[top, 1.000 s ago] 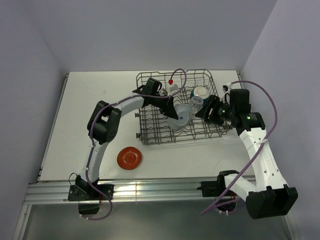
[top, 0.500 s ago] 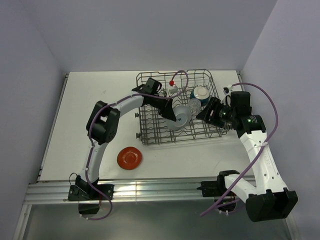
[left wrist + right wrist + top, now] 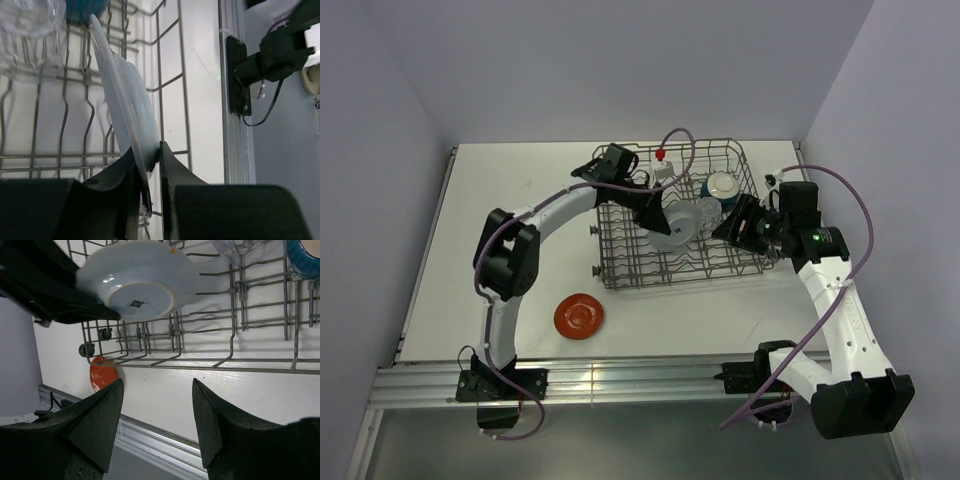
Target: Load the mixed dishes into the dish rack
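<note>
My left gripper (image 3: 653, 213) is shut on the rim of the pale blue-grey plate (image 3: 674, 224) and holds it tilted over the middle of the dish rack (image 3: 609, 252). In the left wrist view the fingers (image 3: 172, 167) pinch the plate (image 3: 127, 95) above the tines. The clear tumbler (image 3: 708, 210) and the dark blue mug (image 3: 722, 186) stand in the rack's right part. The red-orange plate (image 3: 579, 316) lies on the table in front of the rack. My right gripper (image 3: 738, 222) is open and empty at the rack's right side. The cream bowl is not visible.
The right wrist view shows the held plate's underside (image 3: 135, 280), the rack's wheels (image 3: 87, 349), the red-orange plate (image 3: 102, 374) and the table's aluminium front rail (image 3: 150, 432). Walls close in at the back and both sides.
My left arm has carried the blue-grey plate a little back and up over the rack, and its elbow has swung left. My right gripper has barely moved.
</note>
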Controlling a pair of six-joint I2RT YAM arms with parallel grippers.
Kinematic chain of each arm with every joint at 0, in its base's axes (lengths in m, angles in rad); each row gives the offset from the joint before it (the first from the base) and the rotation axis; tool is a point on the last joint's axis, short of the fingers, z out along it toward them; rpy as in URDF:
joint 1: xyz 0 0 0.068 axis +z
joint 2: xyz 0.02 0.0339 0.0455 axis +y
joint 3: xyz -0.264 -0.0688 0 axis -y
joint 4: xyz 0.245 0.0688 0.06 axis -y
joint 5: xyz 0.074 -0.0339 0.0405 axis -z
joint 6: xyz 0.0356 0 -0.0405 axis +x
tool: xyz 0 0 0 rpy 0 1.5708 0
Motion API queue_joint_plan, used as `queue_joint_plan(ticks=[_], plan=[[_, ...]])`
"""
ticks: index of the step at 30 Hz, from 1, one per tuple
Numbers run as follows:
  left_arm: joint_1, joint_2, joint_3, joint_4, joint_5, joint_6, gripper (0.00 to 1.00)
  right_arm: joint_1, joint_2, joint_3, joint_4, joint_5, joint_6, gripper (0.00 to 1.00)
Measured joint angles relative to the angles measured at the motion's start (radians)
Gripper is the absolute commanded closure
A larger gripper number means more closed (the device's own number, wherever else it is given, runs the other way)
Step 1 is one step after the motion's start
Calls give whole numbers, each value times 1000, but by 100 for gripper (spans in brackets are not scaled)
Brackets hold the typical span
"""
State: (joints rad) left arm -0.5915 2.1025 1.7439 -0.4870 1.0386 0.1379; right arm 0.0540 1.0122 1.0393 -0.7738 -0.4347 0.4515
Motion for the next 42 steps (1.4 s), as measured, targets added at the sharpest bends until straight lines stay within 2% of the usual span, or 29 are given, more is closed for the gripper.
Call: queue_joint_plan(ticks=[3, 7, 12, 15, 20, 26, 30, 35, 38, 42], plan=[[0, -52, -1, 27, -2, -35, 100, 0, 5, 4, -2, 5, 0, 36], [1, -144, -47, 151, -10, -172, 100, 0, 28, 31, -19, 23, 1, 39], [6, -248, -145, 365, -35, -458, 100, 0, 39, 84, -44, 53, 3, 39], [13, -267, -148, 425, -103, -664, 100, 7, 25, 115, -52, 79, -8, 38], [47, -317, -186, 387, -267, -1036, 100, 89, -17, 152, -56, 162, -79, 38], [69, -472, -326, 243, -443, -1455, 100, 307, -39, 243, -62, 308, -262, 39], [59, -581, -368, 187, -515, -1693, 100, 437, -43, 283, -58, 369, -386, 40], [50, -619, -301, 118, -564, -1894, 100, 518, -46, 283, -58, 423, -514, 41], [38, -610, -244, 43, -610, -1975, 100, 550, -45, 283, -56, 455, -576, 42], [7, -610, -245, 18, -653, -2045, 100, 589, -39, 291, -33, 504, -654, 46]])
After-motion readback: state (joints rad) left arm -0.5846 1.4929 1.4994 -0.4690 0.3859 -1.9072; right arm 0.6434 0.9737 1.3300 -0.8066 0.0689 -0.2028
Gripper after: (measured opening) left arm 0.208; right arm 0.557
